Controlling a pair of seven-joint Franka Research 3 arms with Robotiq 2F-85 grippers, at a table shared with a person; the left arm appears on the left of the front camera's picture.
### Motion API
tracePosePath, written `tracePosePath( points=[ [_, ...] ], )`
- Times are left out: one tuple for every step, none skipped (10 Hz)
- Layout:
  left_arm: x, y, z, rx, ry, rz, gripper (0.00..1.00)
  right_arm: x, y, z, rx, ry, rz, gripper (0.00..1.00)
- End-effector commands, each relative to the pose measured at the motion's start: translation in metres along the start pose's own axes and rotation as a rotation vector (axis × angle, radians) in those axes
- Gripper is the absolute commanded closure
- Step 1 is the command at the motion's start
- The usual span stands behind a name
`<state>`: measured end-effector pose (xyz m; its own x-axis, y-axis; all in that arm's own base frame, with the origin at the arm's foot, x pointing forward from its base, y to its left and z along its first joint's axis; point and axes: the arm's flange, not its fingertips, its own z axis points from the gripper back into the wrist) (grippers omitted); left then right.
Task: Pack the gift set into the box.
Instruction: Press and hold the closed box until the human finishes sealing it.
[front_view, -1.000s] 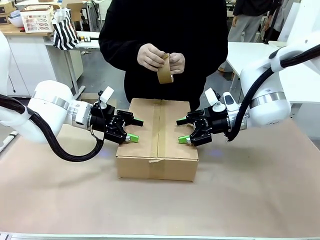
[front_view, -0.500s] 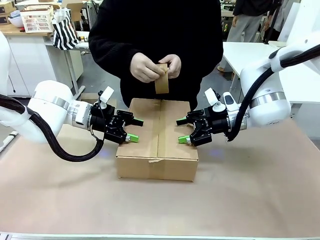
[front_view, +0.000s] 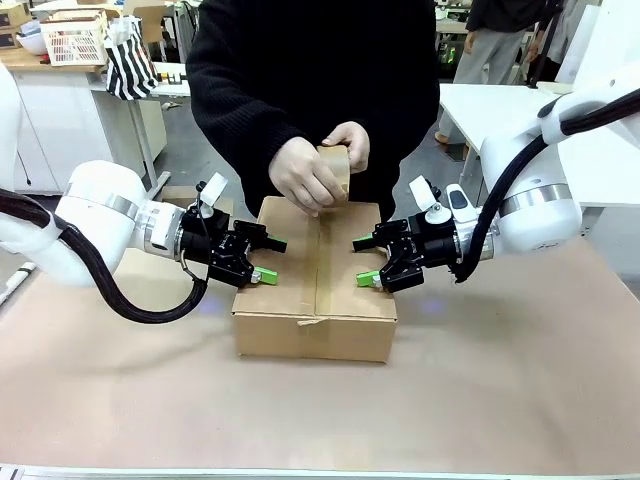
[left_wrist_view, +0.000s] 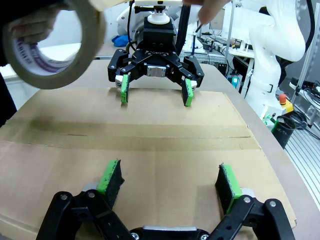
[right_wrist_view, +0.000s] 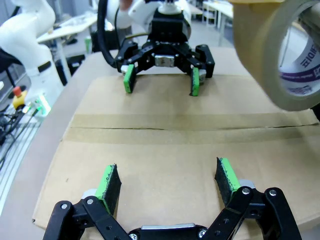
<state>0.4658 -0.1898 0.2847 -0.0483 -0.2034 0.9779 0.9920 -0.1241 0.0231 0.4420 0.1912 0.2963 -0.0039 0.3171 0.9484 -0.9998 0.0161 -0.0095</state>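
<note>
Pressing the box (front_view: 315, 275) flaps flat, both spread robot hands (front_view: 262, 260) (front_view: 366, 262) wait; taping the seam seems next.

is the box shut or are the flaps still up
Shut. The box has its top flaps lying flat, meeting at the centre seam. Both open claws, left and right, rest on the flaps; a person holds a tape roll above.

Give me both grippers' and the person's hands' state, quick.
Left gripper: open, holding nothing, pads resting on the box top.
Right gripper: open, holding nothing, pads on the box top.
Person's hands: holding a tape roll above the box.
</note>
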Motion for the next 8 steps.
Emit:
tracePosePath(
  points=[
    [-0.0020,-0.0017,0.0001,0.003,0.008,-0.017,0.00,-0.0013,0.0013,0.0002,0.001,0.005,0.000,0.00],
    [-0.0020,-0.0017,0.0001,0.003,0.008,-0.017,0.00,-0.0013,0.0013,0.0002,0.001,0.005,0.000,0.00],
    [-0.0020,-0.0017,0.0001,0.003,0.008,-0.017,0.00,-0.0013,0.0013,0.0002,0.001,0.005,0.000,0.00],
    [-0.0020,-0.0017,0.0001,0.003,0.008,-0.017,0.00,-0.0013,0.0013,0.0002,0.001,0.005,0.000,0.00],
    [-0.0020,-0.0017,0.0001,0.003,0.008,-0.017,0.00,-0.0013,0.0013,0.0002,0.001,0.005,0.000,0.00],
    [-0.0020,-0.0017,0.0001,0.003,0.008,-0.017,0.00,-0.0013,0.0013,0.0002,0.001,0.005,0.000,0.00],
    [-0.0020,-0.0017,0.0001,0.003,0.008,-0.017,0.00,-0.0013,0.0013,0.0002,0.001,0.005,0.000,0.00],
    [-0.0020,-0.0017,0.0001,0.003,0.008,-0.017,0.00,-0.0013,0.0013,0.0002,0.001,0.005,0.000,0.00]
  ],
)
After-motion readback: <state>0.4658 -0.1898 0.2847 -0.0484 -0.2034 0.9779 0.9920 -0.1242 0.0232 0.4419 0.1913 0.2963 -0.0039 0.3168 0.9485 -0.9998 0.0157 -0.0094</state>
